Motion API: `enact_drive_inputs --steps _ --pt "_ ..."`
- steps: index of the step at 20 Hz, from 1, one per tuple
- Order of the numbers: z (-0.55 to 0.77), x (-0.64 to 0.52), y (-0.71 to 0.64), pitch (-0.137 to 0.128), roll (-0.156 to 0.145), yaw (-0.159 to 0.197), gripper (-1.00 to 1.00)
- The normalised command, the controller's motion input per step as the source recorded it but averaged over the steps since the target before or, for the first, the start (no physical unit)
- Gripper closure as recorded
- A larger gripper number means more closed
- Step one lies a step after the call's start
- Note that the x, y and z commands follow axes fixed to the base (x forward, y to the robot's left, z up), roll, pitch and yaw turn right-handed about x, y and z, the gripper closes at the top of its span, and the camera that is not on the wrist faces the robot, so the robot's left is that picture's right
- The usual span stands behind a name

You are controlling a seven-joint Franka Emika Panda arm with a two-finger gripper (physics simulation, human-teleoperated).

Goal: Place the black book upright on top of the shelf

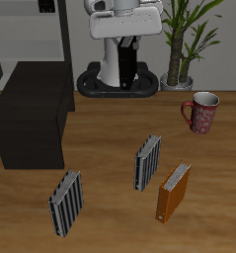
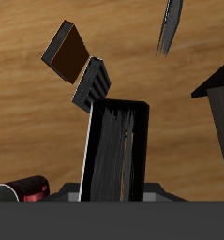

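The shelf (image 1: 31,119) sits far from the mug (image 1: 201,112), across the desk. The end effector (image 1: 122,44), at the far side near the robot base, pinches the black book (image 2: 118,150) upright, off the desk. I judge it should carry the book high, keep it vertical, and lower it squarely onto the flat top.
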Motion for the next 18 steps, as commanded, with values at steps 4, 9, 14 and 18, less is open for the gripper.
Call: enact_drive_inputs --steps 4,9,14,18 --pt "0.14 0.06 -0.77 0.018 -0.058 0.0 1.0" --pt "0.09 0.01 -0.5 0.032 -0.015 -0.024 1.0" --pt "0.15 -0.06 -0.35 -0.002 -0.006 -0.02 1.0" --pt "0.14 -0.05 -0.35 0.004 -0.014 -0.041 1.0"
